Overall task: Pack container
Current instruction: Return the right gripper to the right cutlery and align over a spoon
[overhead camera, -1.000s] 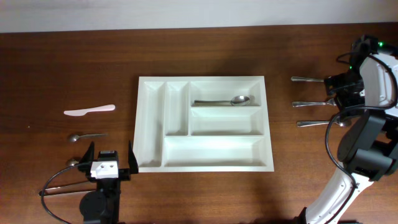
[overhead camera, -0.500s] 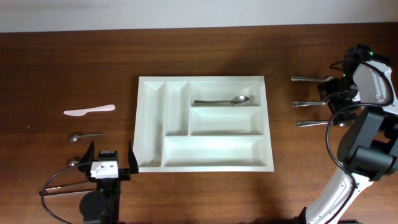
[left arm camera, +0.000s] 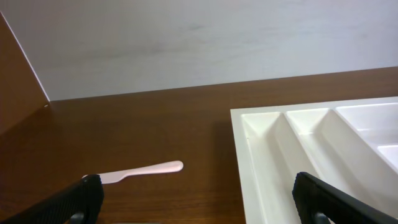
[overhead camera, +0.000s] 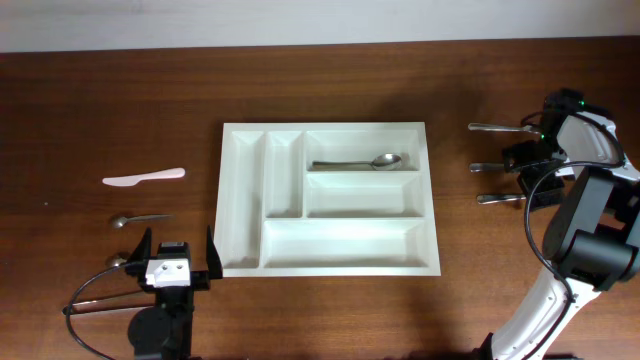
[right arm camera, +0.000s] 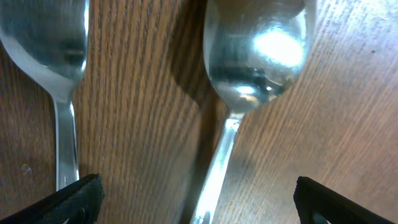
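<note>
Over on the right, the right gripper (overhead camera: 522, 157) has swung in from the far side of the row of cutlery and now hangs low over the nearest spoon, jaws spread wide and holding nothing. From its wrist camera the nearest spoon's bowl (right arm camera: 258, 56) fills the view and its stem runs down between the two fingertips. The neighbouring spoon (right arm camera: 56, 74) lies just beside it, with its stem almost under one fingertip.

The container (overhead camera: 328, 200) sits in the middle of the table (overhead camera: 320, 90), well apart from that row. One steel spoon (overhead camera: 360, 162) already lies in its far wide compartment; the other four compartments look bare.

The left gripper (overhead camera: 178, 258) waits at the near left corner of the tray, also wide open and empty. A white plastic knife (overhead camera: 145, 178) and a small spoon (overhead camera: 140, 219) lie beyond it.

The worry is that close neighbour: if the jaws drop as they stand, one finger could land on the wrong stem, or pinch both. A thin stem flat on wood could also skid out when squeezed.
</note>
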You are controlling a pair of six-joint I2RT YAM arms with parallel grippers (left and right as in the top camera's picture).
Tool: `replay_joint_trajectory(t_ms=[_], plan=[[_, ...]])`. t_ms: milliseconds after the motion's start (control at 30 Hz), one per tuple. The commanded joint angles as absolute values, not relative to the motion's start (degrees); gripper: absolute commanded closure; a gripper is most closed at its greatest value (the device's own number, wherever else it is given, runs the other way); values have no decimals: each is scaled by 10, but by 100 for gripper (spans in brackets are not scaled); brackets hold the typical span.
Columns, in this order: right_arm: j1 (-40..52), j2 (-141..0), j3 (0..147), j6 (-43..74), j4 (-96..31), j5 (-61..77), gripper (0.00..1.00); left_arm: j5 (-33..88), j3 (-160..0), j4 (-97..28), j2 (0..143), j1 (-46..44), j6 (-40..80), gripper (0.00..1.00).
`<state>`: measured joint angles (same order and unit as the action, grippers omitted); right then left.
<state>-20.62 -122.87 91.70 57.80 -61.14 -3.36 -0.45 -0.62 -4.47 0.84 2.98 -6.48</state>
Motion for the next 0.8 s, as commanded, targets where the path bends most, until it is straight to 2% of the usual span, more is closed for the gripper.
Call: replay_joint_trajectory(t_ms=[0,767], plan=[[-204,-1228,906,574,-601,-33,1,-4,-5,-48,3,32,-74,1],[-238,-1232,877,587,-576,-48,1,-4,-5,-48,3,32,-74,1]])
